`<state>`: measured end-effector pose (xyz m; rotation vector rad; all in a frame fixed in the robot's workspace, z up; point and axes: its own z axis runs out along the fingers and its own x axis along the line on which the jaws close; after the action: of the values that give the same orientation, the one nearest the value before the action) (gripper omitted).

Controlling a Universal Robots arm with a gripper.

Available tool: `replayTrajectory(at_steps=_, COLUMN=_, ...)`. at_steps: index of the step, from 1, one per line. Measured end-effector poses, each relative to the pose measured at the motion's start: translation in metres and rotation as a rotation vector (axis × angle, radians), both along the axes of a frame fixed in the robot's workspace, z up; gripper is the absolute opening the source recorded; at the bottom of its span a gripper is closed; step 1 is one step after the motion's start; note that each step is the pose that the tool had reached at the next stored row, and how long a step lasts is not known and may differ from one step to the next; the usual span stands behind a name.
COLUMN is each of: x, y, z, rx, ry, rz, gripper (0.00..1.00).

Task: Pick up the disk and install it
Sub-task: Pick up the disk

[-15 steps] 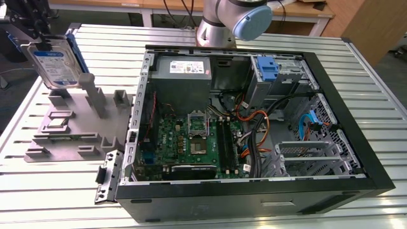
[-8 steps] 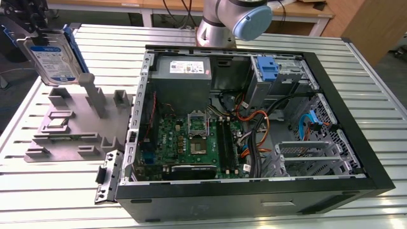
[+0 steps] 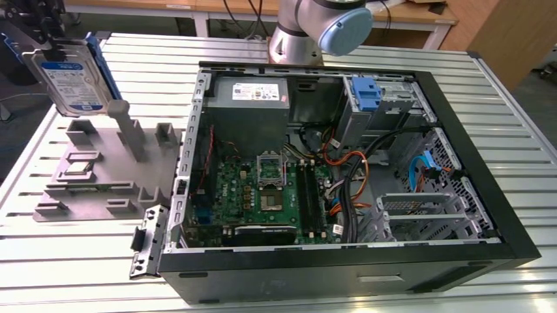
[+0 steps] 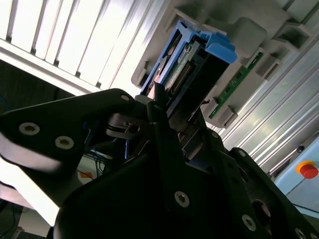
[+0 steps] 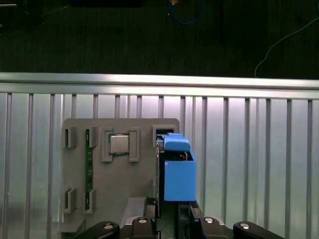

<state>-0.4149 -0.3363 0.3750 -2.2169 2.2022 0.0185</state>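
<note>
finds the disk [image 3: 77, 83] standing on edge in the air, label facing the exterior view, blue carrier round its rim. places it just above the grey fixture block [image 3: 96, 189] at the exterior view's left, well apart from the open computer case [image 3: 500, 215]. records the gripper [image 3: 51, 40] clamped on the disk's upper end, jaws narrow against both faces. notes a processor chip [image 5: 118, 144] and a green memory stick [image 5: 88, 164] seated in the fixture block, all on the slatted metal table [image 3: 52, 267].
</note>
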Motion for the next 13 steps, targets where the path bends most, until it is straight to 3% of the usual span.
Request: replayTrajectory(at_steps=13, x=0.0000, y=0.0000, z=0.0049, rx=-0.0029, ry=0.0000, rz=0.000, gripper=0.35)
